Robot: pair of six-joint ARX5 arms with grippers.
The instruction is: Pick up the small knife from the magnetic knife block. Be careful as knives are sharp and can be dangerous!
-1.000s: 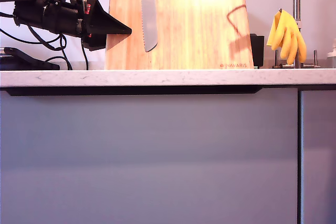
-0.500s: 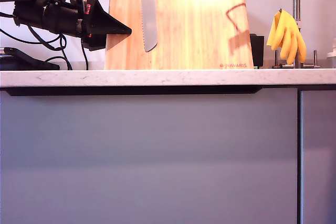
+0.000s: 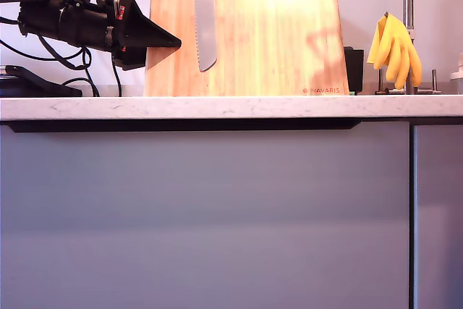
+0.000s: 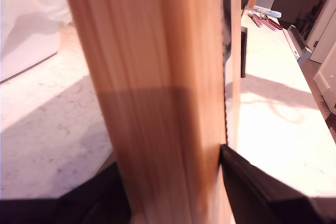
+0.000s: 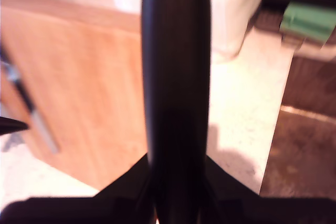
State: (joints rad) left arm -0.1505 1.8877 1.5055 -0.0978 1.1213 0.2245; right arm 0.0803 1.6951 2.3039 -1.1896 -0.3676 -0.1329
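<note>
The magnetic knife block (image 3: 268, 34) stands upright on the counter in the exterior view. The long serrated bread knife (image 3: 205, 19) clings to its face. My first gripper (image 3: 165, 41) reaches in from the exterior view's left and is shut on the block's side edge. In the first wrist view the block (image 4: 157, 77) fills the space between the black fingers (image 4: 247, 182). My second gripper (image 5: 176, 187) is out of the exterior view. It is shut on the small knife, whose black handle (image 5: 176, 66) stands between its jaws high above the block (image 5: 79, 77); the blade is hidden.
Yellow rubber gloves (image 3: 394, 48) hang on a metal tap (image 3: 409, 5) at the exterior view's right. A small black box (image 3: 354, 69) sits behind the block. Black cables (image 3: 87, 70) trail under the first arm. The counter edge (image 3: 231, 106) tops grey cabinet fronts. A white container (image 5: 236, 14) shows beyond the block.
The second gripper, holding the small silvery blade, rose out of the exterior view's top right. Its shadow on the block has faded. The first gripper has not moved.
</note>
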